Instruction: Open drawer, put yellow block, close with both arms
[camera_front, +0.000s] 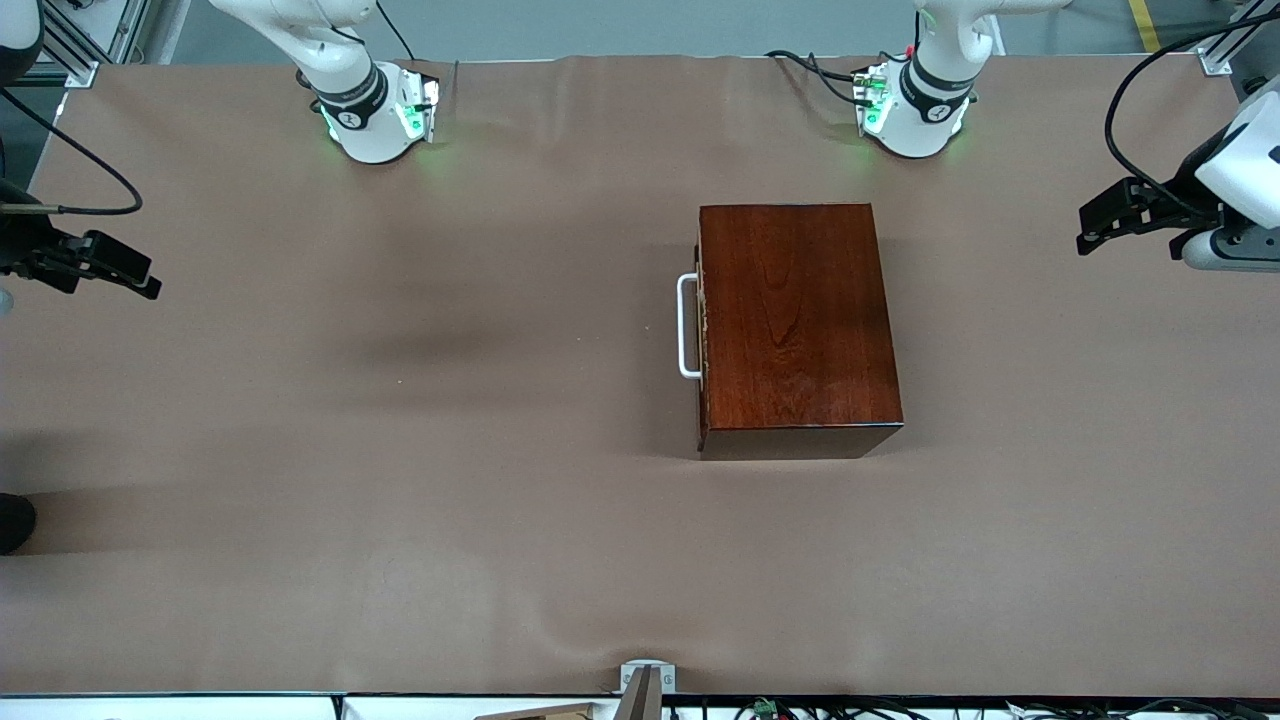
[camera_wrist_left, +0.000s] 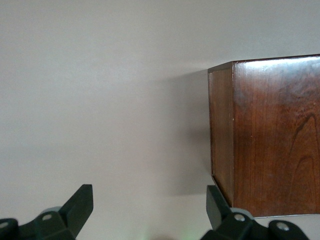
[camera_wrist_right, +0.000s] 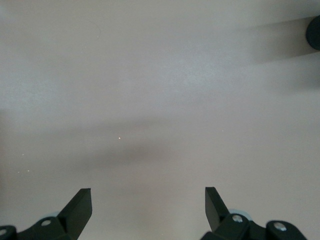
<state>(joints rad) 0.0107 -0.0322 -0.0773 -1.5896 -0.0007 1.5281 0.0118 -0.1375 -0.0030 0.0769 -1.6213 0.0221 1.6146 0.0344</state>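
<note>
While the glossy dark mahogany rectangular box (camera_front: 797, 325) sits on the brown paper-covered table (camera_front: 400, 450), somewhat toward the left arm's end, its drawer (camera_front: 702, 330) is pushed fully in, so only the thin edge of its dark reddish-brown front and the white loop handle (camera_front: 687, 326) show, the handle facing the right arm's end of the table. No yellow block can be seen in any view. Nothing lies on the table close to the box or in front of the handle; the two round white arm bases with green lights (camera_front: 380, 110) stand farther from the front camera than the box, and a small metal bracket (camera_front: 647, 675) sits at the table edge nearer to that camera than the box. The left gripper (camera_front: 1100, 222) hangs over the left arm's end of the table, well apart from the box, on the side facing away from the handle; in the left wrist view its black fingers (camera_wrist_left: 77, 206) are spread wide with nothing between them, and a corner of the box appears just past one fingertip. The right gripper (camera_front: 125, 270) waits over the right arm's end of the table, well apart from the box, its fingers (camera_wrist_right: 80, 205) likewise spread wide, holding nothing, with only bare table below.
</note>
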